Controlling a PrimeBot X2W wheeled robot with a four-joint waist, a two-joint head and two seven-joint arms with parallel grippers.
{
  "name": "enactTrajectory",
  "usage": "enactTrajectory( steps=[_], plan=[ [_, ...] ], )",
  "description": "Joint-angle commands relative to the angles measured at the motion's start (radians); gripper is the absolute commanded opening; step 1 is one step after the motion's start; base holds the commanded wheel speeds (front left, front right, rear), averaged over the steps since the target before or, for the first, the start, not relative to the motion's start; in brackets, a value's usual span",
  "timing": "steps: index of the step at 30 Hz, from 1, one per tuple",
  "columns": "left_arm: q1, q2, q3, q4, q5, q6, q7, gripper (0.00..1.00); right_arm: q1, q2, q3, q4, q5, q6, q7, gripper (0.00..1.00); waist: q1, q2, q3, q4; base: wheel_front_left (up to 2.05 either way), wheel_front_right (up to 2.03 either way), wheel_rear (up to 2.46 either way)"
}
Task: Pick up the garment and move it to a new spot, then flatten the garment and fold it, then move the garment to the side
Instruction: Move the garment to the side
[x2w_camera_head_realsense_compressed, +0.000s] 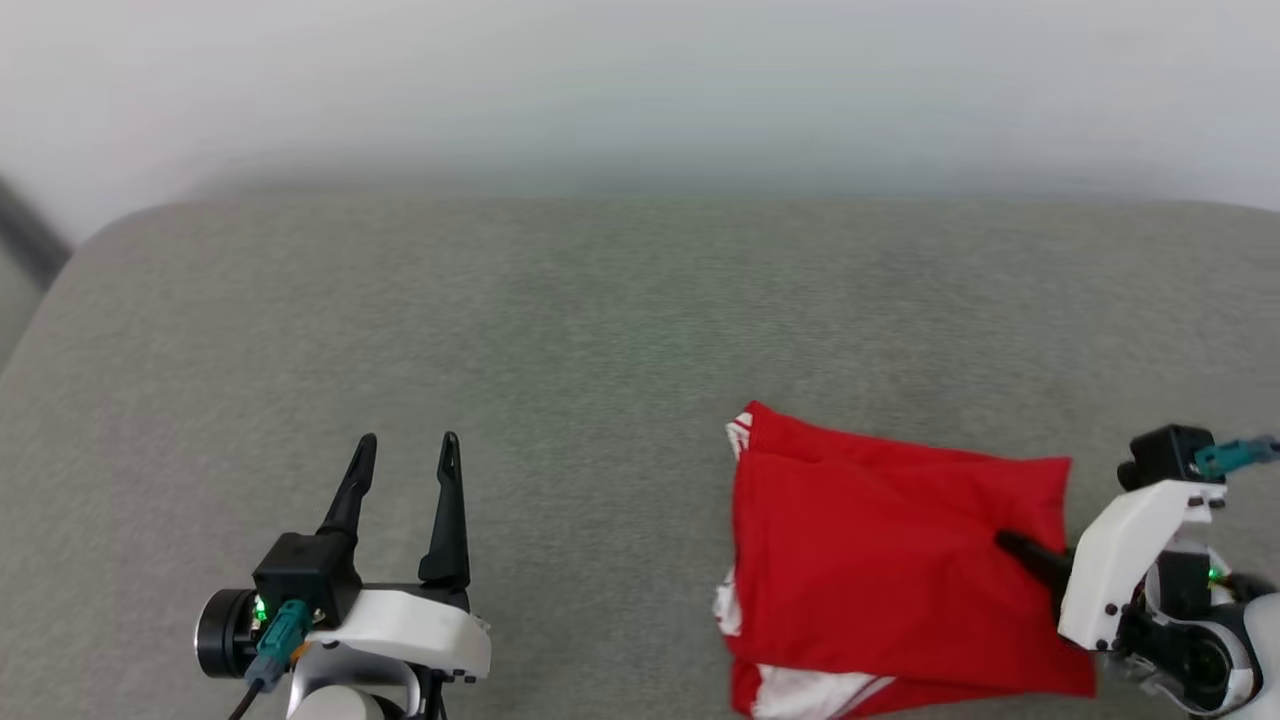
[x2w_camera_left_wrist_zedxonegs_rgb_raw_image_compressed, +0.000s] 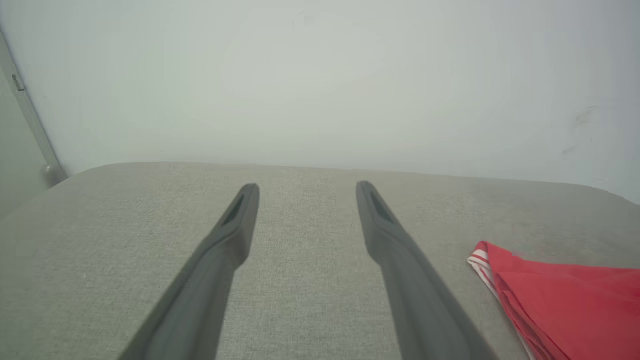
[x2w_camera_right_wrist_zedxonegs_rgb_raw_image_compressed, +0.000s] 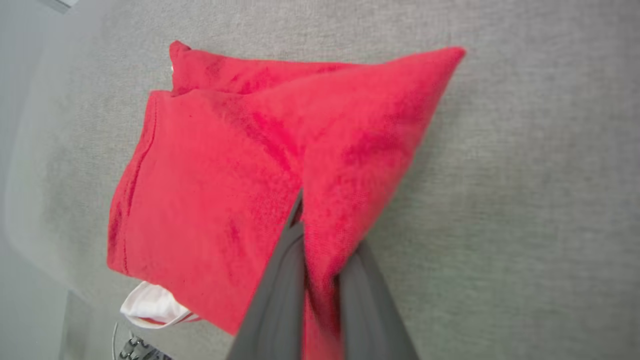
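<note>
Grey-green woven cushion top (x2w_camera_head_realsense_compressed: 600, 330) underlies everything. The red jersey T-shirt with white sleeve trim (x2w_camera_head_realsense_compressed: 880, 560) lies folded at near right, so we judge folding done and the move to the side in hand. Right gripper (x2w_camera_head_realsense_compressed: 1008, 545) jaws pinch a tuck of its right edge. Left gripper (x2w_camera_head_realsense_compressed: 408, 445), near left, jaws spread, empty, well apart from the cloth. Next we'd want a low, slow drag sideways — a high lift may spill the folds.

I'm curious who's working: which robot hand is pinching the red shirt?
The right hand: it's shut on a fold of the red shirt. The left hand is open, apart from it.
</note>
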Motion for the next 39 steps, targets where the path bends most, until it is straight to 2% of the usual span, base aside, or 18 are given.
enactTrajectory(
  steps=[1, 4, 8, 13, 18, 22, 29, 33, 35, 36, 37, 38, 39],
  plan=[
    [0.005, -0.001, 0.002, -0.008, 0.009, -0.002, -0.002, 1.00, -0.024, -0.021, 0.020, 0.007, -0.048, 0.000, -0.027, 0.00, 0.0000, 0.0000, -0.015, -0.070, 0.00, 0.00, 0.00],
    [-0.001, -0.006, -0.003, -0.022, 0.016, -0.007, -0.002, 1.00, -0.053, -0.057, 0.058, 0.044, -0.164, 0.000, -0.075, 0.00, 0.0000, 0.0000, -0.005, -0.138, 0.00, 0.00, 0.00],
    [-0.017, -0.014, -0.012, -0.046, 0.031, -0.014, -0.002, 1.00, -0.094, -0.063, 0.074, 0.094, -0.261, -0.001, -0.120, 0.00, 0.0000, 0.0000, 0.024, -0.234, 0.00, 0.00, 0.00],
    [-0.053, -0.013, -0.034, -0.081, 0.053, -0.027, -0.001, 1.00, -0.182, -0.069, 0.074, 0.161, -0.325, -0.001, -0.184, 0.00, 0.0000, 0.0000, 0.107, -0.345, 0.00, 0.00, 0.00],
    [-0.128, 0.010, -0.051, -0.125, 0.087, -0.041, 0.017, 1.00, -0.308, -0.076, 0.042, 0.231, -0.364, -0.001, -0.282, 0.00, 0.0000, 0.0000, 0.235, -0.404, 0.00, 0.00, 0.00],
    [-0.196, 0.021, -0.075, -0.164, 0.120, -0.053, 0.037, 1.00, -0.405, -0.120, -0.022, 0.294, -0.412, -0.001, -0.348, 0.00, 0.0000, 0.0000, 0.348, -0.405, 0.00, 0.00, 0.00],
    [-0.296, 0.042, -0.113, -0.217, 0.169, -0.085, 0.055, 1.00, -0.527, -0.213, -0.184, 0.372, -0.532, -0.001, -0.453, 0.00, 0.0000, 0.0000, 0.489, -0.360, 0.00, 0.00, 0.00],
    [-0.323, 0.047, -0.122, -0.237, 0.186, -0.089, 0.059, 1.00, -0.561, -0.220, -0.246, 0.400, -0.573, -0.001, -0.513, 0.00, 0.0000, 0.0000, 0.538, -0.338, 0.00, 0.00, 0.00],
    [-0.333, 0.049, -0.122, -0.246, 0.187, -0.088, 0.058, 1.00, -0.568, -0.201, -0.275, 0.421, -0.587, -0.001, -0.538, 0.00, 0.0000, 0.0000, 0.555, -0.331, 0.00, 0.00, 0.00],
    [-0.336, 0.050, -0.123, -0.248, 0.188, -0.089, 0.057, 1.00, -0.569, -0.193, -0.289, 0.433, -0.599, -0.001, -0.552, 0.09, 0.0000, 0.0000, 0.561, -0.327, 0.00, 0.00, 0.00],
    [-0.338, 0.050, -0.124, -0.249, 0.189, -0.089, 0.056, 1.00, -0.569, -0.181, -0.304, 0.449, -0.607, -0.001, -0.562, 0.63, 0.0000, 0.0000, 0.565, -0.324, 0.00, 0.00, 0.00],
    [-0.339, 0.051, -0.126, -0.250, 0.189, -0.090, 0.054, 1.00, -0.570, -0.172, -0.318, 0.465, -0.619, -0.001, -0.573, 1.00, 0.0000, 0.0000, 0.568, -0.321, 0.00, 0.00, 0.00],
    [-0.340, 0.052, -0.128, -0.250, 0.191, -0.090, 0.053, 1.00, -0.570, -0.163, -0.330, 0.479, -0.631, -0.001, -0.587, 1.00, 0.0000, 0.0000, 0.569, -0.319, 0.00, 0.00, 0.00]
  ],
)
